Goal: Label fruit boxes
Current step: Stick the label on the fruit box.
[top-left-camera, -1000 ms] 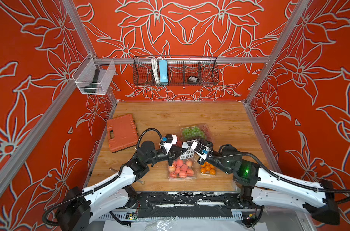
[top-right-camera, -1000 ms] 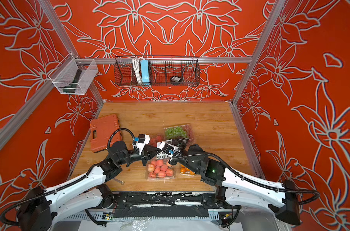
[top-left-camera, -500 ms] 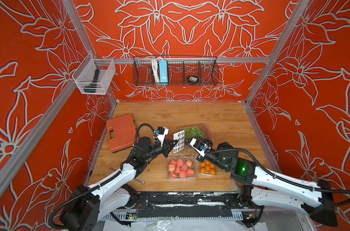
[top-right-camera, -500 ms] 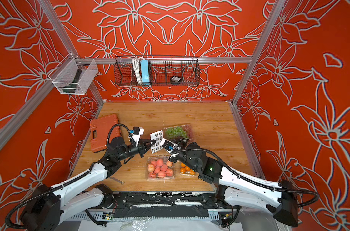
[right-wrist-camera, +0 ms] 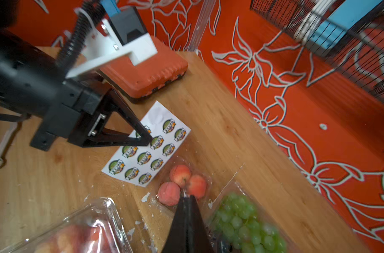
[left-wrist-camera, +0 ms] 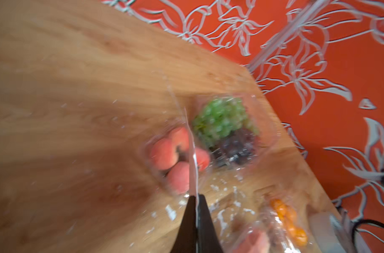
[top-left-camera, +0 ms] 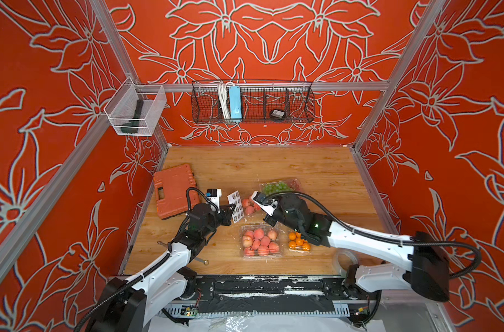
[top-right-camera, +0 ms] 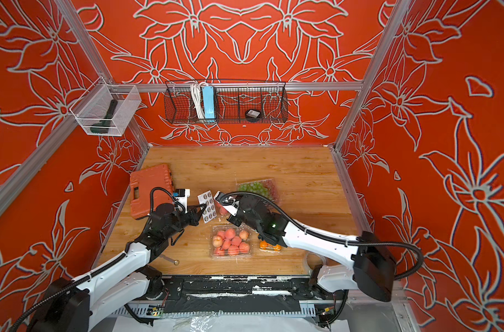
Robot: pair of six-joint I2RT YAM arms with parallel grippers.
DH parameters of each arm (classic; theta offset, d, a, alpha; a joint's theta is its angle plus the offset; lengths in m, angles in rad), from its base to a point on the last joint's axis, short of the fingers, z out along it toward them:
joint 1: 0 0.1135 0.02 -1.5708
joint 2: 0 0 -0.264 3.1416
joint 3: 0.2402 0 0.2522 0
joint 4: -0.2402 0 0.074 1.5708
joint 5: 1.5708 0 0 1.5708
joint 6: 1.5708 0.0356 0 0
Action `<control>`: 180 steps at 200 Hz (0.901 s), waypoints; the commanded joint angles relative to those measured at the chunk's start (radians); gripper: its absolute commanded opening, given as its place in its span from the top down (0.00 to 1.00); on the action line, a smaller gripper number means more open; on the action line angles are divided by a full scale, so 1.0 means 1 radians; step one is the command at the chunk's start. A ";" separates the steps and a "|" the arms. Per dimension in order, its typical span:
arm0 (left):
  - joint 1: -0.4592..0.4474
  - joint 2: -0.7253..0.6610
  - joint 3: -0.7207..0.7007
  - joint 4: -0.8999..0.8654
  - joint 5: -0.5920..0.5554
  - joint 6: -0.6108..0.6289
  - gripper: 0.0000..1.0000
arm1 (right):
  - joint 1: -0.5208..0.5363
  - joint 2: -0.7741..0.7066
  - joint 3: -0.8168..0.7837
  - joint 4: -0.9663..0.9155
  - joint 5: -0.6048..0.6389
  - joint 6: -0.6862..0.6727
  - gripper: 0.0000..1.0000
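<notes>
Fruit boxes, four clear plastic ones, sit close together on the wooden surface (top-left-camera: 274, 166), in the lower middle of both top views. The large peach box (top-left-camera: 261, 243) is lowest in the frame, and the small orange box (top-left-camera: 299, 243) is just beside it on the right. Above them is the small peach box (top-left-camera: 249, 205), and up and to the right of that is the grape box (top-left-camera: 279, 186), with green and dark grapes inside.

The left end effector (top-right-camera: 201, 209) is clenched on one edge of the sticker sheet (top-left-camera: 236, 207), which stands just left of the small peach box. In the left wrist view the sheet shows edge-on between the black fingers (left-wrist-camera: 187, 221). The right wrist view shows rows of round stickers on its face.

The right end effector (right-wrist-camera: 186, 198) is also clenched, and in the right wrist view its tip is over the small peach box. I cannot tell whether it pinches anything.

An orange case (top-left-camera: 174, 189) lies at the left edge of the surface, apart from the boxes.
</notes>
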 commanded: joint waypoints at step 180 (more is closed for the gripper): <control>0.012 0.167 0.077 -0.222 -0.323 -0.035 0.58 | -0.102 0.491 0.275 -0.060 -0.019 0.079 1.00</control>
